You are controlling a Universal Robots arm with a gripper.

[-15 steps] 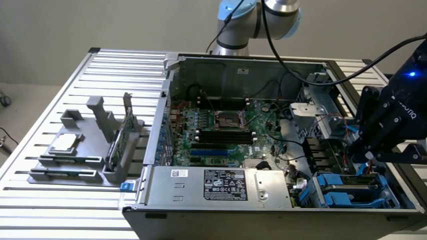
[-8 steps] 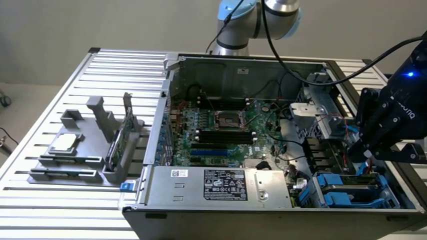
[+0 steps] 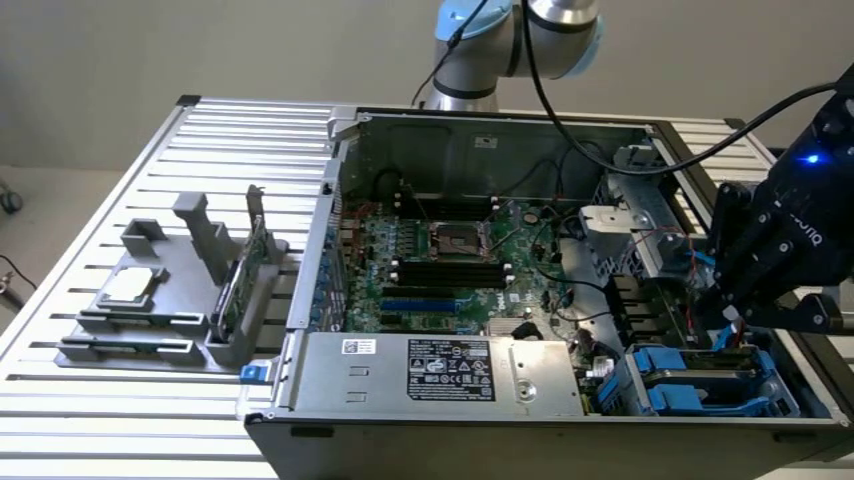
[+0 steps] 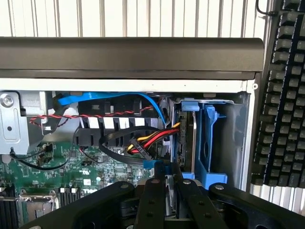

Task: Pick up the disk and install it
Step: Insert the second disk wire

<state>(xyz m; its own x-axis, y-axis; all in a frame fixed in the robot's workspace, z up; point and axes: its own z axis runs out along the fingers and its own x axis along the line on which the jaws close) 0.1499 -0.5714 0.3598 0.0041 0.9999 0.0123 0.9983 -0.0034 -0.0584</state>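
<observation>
The disk [image 4: 188,138] stands on edge in the blue drive cage [image 4: 209,143] at the case's front corner, its silver side and blue rail showing. My gripper [image 4: 167,180] reaches down beside it, the black fingers [image 4: 150,200] drawn close with a thin silver strip between them, so it looks shut on something thin near the cables. In the exterior view the gripper [image 3: 727,335] hangs over the blue cage [image 3: 701,385] at the exterior view's right, low inside the open computer case, and the disk's silver edge is in plain view.
Red, yellow and black cables [image 4: 143,140] run right beside the cage. The motherboard [image 3: 454,260] and the power supply [image 3: 441,368] take up the case. A grey rack [image 3: 160,300] on the exterior view's left holds a silver chip [image 3: 130,287] and a green card [image 3: 240,280]. A keyboard [image 4: 281,95] lies outside the case.
</observation>
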